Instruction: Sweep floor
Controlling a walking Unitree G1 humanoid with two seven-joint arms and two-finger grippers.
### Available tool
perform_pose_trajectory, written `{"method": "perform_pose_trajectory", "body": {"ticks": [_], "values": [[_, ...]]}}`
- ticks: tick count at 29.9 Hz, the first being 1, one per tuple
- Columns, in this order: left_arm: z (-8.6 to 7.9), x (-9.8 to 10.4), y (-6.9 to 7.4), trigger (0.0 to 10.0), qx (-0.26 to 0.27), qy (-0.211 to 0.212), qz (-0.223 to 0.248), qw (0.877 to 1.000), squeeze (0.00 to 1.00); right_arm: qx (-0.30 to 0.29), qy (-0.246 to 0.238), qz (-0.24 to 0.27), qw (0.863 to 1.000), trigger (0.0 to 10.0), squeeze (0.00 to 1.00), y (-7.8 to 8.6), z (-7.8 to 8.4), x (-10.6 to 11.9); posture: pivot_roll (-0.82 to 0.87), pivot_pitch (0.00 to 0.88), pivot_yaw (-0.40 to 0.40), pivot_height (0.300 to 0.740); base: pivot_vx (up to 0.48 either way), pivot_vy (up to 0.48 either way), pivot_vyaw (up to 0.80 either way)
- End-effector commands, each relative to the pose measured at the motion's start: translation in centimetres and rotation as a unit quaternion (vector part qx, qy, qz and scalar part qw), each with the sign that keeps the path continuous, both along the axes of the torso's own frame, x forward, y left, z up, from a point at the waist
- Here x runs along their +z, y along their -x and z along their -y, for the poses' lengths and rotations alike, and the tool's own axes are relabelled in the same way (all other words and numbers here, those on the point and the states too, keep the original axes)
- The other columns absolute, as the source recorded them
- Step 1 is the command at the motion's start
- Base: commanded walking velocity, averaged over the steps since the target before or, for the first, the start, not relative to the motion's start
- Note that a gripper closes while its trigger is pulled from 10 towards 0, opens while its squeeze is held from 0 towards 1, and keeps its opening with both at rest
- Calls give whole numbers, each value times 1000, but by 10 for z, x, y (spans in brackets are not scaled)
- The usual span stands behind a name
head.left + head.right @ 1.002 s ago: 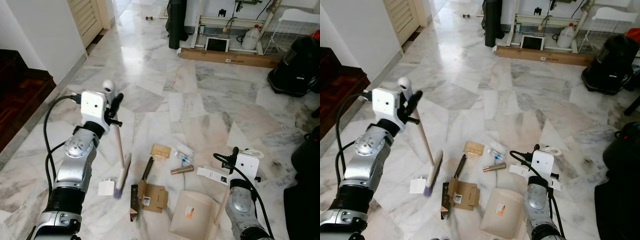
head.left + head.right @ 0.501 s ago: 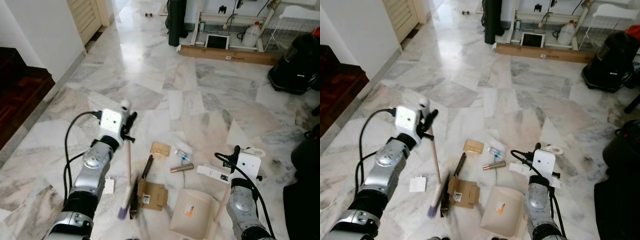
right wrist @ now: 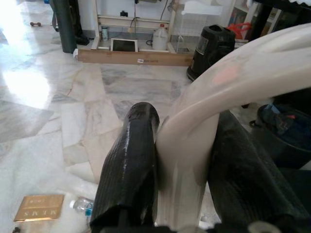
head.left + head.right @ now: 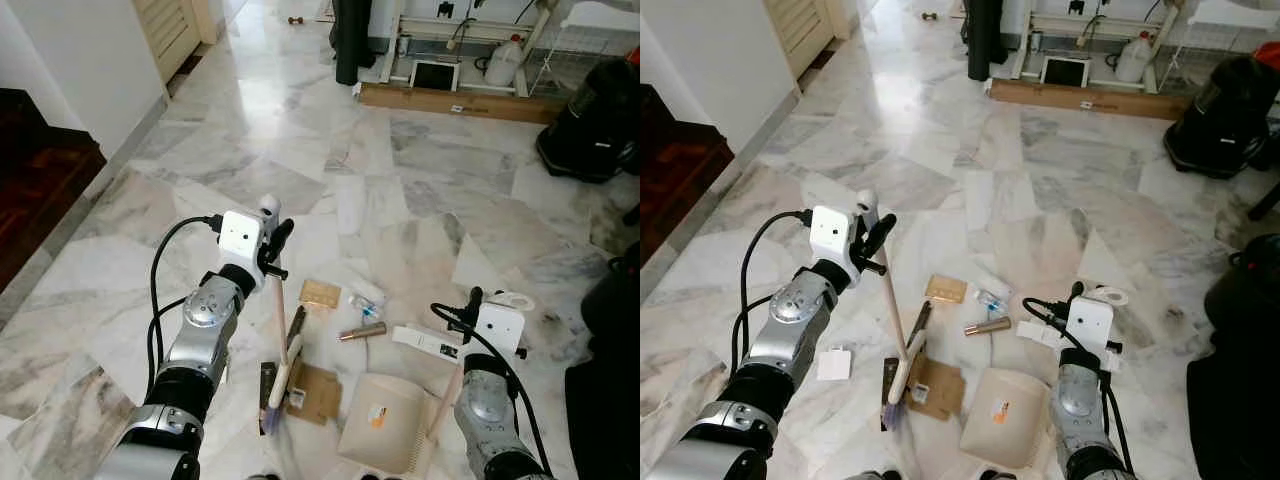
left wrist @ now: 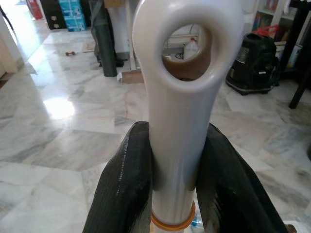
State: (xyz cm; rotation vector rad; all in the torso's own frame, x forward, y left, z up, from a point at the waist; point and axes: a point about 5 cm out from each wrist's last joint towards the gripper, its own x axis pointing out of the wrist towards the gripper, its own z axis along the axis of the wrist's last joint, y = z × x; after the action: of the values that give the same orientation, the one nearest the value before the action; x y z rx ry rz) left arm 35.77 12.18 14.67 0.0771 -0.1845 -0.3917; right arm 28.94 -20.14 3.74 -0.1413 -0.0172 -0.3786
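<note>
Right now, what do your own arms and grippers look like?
Both arms are silver metal with round joints and looping black cables. Each wrist carries a white boxy camera housing. The left gripper and the right gripper each have two long, black, textured fingers.

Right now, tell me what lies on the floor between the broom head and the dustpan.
In the left eye view, a flattened cardboard box lies between the broom head and the dustpan.
</note>
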Motion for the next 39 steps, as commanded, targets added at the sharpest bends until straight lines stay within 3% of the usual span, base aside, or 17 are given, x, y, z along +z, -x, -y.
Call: {"method": "perform_pose_trajectory", "body": {"ticks": [1, 6, 7, 14, 21, 28, 33, 38, 39], "values": [[-1, 3, -1, 10000, -6, -1, 6, 1000, 0, -15, -10, -72, 997, 10000, 0, 20, 3, -27, 134, 172, 41, 740, 0, 0, 0], [-1, 2, -4, 10000, -5, 26, -13, 1000, 0, -14, -9, -72, 997, 10000, 0, 20, 4, -27, 130, 164, 41, 740, 0, 0, 0], [0, 5, -6, 10000, 0, 59, -21, 998, 0, -14, -9, -70, 997, 10000, 0, 19, 5, -26, 128, 158, 41, 740, 0, 0, 0], [6, 11, -12, 10000, -3, 146, -45, 988, 0, -12, -9, -66, 998, 10000, 0, 17, 5, -24, 124, 143, 40, 740, 0, 0, 0], [9, 18, -14, 10000, -14, 199, -60, 978, 0, -10, -11, -66, 998, 10000, 0, 16, 4, -24, 128, 136, 37, 740, 0, 0, 0], [11, 24, -15, 10000, -27, 204, -57, 977, 0, -11, -12, -61, 998, 10000, 0, 14, 4, -22, 133, 139, 33, 740, 0, 0, 0], [7, 31, -14, 10000, -25, 183, -36, 982, 0, -14, -15, -50, 999, 10000, 0, 10, 7, -17, 136, 136, 32, 740, 0, 0, 0], [0, 47, -12, 10000, -12, 158, 18, 987, 0, -30, -29, -33, 999, 10000, 0, 6, 13, -11, 137, 124, 31, 740, 0, 0, 0], [-5, 55, -10, 10000, -3, 145, 47, 988, 0, -36, -37, -22, 998, 10000, 0, 4, 17, -6, 137, 115, 31, 740, 0, 0, 0]]}}
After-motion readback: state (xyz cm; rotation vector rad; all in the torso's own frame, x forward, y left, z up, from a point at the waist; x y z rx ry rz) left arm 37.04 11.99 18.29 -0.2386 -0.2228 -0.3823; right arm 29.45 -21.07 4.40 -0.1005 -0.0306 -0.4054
